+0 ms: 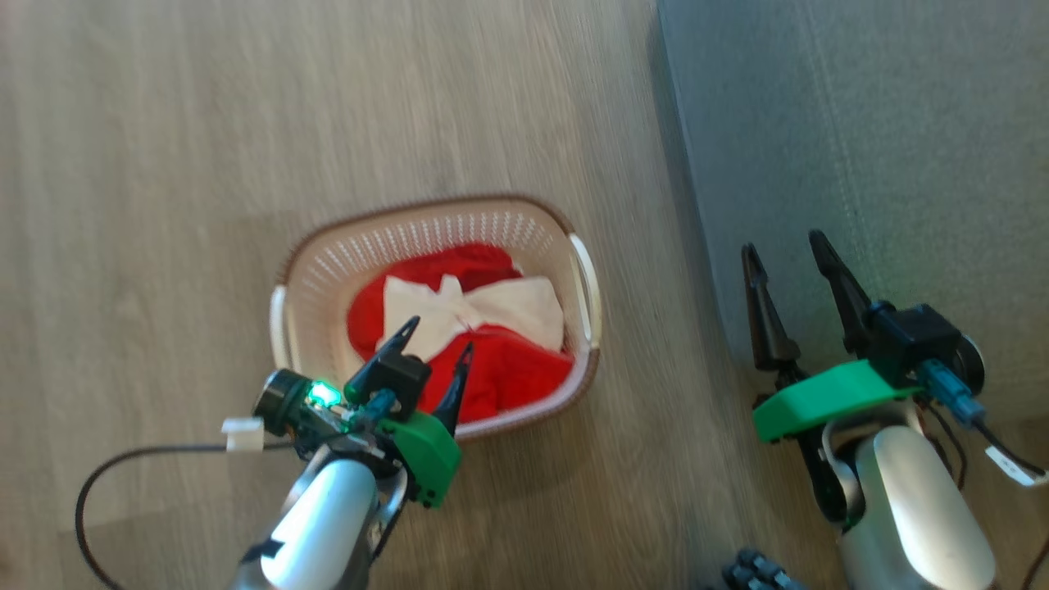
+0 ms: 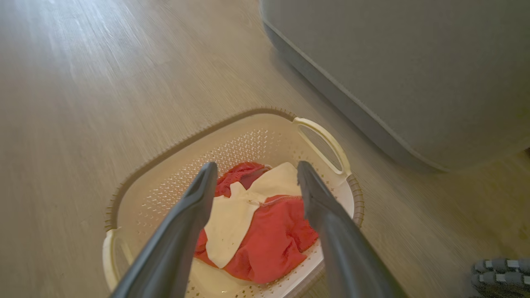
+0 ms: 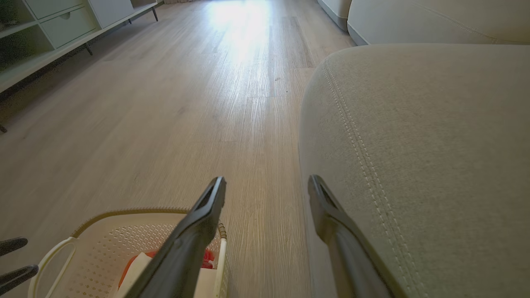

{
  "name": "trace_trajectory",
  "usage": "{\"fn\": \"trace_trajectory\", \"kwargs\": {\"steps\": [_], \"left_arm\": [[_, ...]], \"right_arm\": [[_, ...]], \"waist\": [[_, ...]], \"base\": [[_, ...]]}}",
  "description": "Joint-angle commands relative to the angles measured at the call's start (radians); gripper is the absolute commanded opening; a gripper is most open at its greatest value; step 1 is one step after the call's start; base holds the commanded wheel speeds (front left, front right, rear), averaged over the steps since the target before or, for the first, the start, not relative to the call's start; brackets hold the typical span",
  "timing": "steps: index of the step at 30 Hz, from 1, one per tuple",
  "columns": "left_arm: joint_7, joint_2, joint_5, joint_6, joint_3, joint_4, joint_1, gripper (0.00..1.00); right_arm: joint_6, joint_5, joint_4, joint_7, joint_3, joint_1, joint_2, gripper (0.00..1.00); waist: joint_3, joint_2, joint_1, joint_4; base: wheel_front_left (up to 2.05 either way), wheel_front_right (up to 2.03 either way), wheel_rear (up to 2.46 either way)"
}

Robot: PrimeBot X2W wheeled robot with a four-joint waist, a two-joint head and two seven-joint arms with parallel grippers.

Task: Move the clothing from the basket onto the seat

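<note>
Clerk: Item one, clothing (image 1: 500, 373); location?

Checker: In the basket (image 1: 426, 215), which stands on the floor (image 1: 164, 164); a red heap with a white panel (image 1: 492, 307) across its 12 o'clock half; none on the seat (image 1: 860, 123) as far as shown; the seat lies at 3 o'clock of the basket, near but apart.

Clerk: Item two, left jaws; condition?

Checker: Wide apart, holding nothing; placed over the basket's 6 o'clock rim, tips aimed toward 1 o'clock above the heap; no contact with the cloth that I can make out.

Clerk: Item three, right jaws?

Checker: Likewise wide and empty; hanging over the seat's floor-side edge, well off at 3 o'clock of the basket; no part in the pick as placed.

Clerk: Handling notes for item one?

Checker: Judged soft, light and limp; no stiffness to lever against; likely to sag and trail once lifted, and a hem could catch the basket's rim; the pieces lie tangled, so one may ride up with the other or drop off.

Clerk: Recommended hold?

Checker: The bunched red fold at the heap's 6 o'clock side, just below the white panel's seam; it sits between the tips in the left wrist view; pinch a raised ridge, several layers deep; flat cloth would probably slip out.
</note>
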Motion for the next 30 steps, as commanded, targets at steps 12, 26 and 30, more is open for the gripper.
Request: {"fn": "trace_trajectory", "kwargs": {"steps": [12,26,30], "left_arm": [[-0.010,-0.001,0.046,-0.051,-0.041,0.289,-0.247,1.00],[-0.003,-0.001,0.074,0.003,-0.097,0.606,-0.463,1.00],[0.060,-0.001,0.039,0.023,-0.088,0.652,-0.507,1.00]], "right_arm": [[0.000,0.026,-0.093,-0.011,0.066,-0.056,-0.009,1.00],[0.000,0.055,-0.171,-0.011,0.104,-0.075,-0.009,1.00],[0.000,0.055,-0.184,-0.011,0.111,-0.068,-0.009,1.00]], "waist": [[0.288,0.0000,-0.0003,-0.101],[0.449,0.0000,-0.0003,-0.142],[0.469,0.0000,-0.0003,-0.143]], "base": [[0.00,0.00,0.00],[0.00,0.00,0.00],[0.00,0.00,0.00]]}}
